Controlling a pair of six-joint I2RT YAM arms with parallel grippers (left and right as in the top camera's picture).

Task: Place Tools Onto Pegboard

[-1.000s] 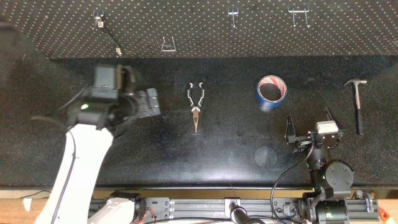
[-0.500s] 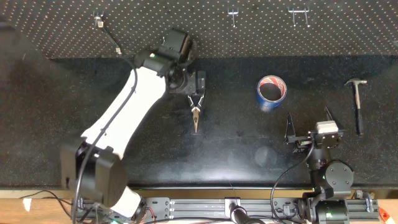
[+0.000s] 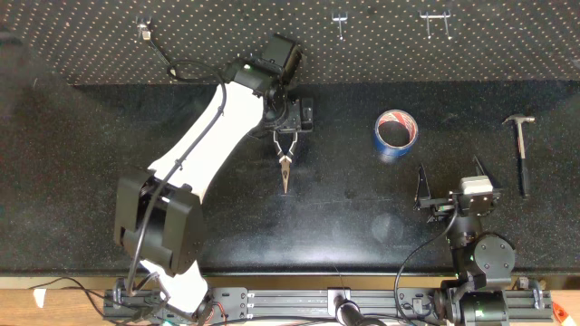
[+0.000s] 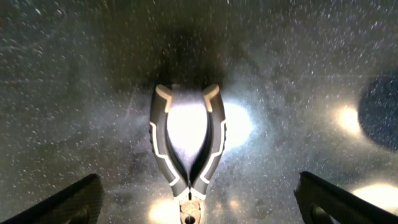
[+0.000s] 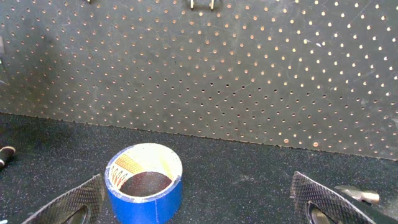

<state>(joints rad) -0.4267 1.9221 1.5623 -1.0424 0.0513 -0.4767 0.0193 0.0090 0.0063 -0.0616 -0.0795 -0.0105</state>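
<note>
**Left gripper [image 3: 290, 118] above the pliers [image 4: 188, 180].** The pliers lie flat on the bench [image 3: 344, 217], with the handles toward the pegboard [image 3: 362, 45] and the nose toward the arm bases.

*Likely faults.*
- The tool is thin and lies flat on the bench, so descending fingers could strike the surface before they bracket the handles.
- The handles are curved and sprung apart. A squeeze across them may close them unevenly, so the pliers twist or slip out.
- A hold near the handle ends would leave the heavier nose to droop, which would make it hard to hang the pliers on the wire hook [image 3: 245, 65].

*Relation.* The left gripper is spread wide and holds nothing. In its wrist view the fingers [image 4: 62, 202] stand well apart, one on either side of the handles, which sit roughly centred between them and untouched.

The right gripper [image 3: 450, 186] is also spread and empty. It sits near its base, short of the tape roll [image 3: 396, 133].
</note>
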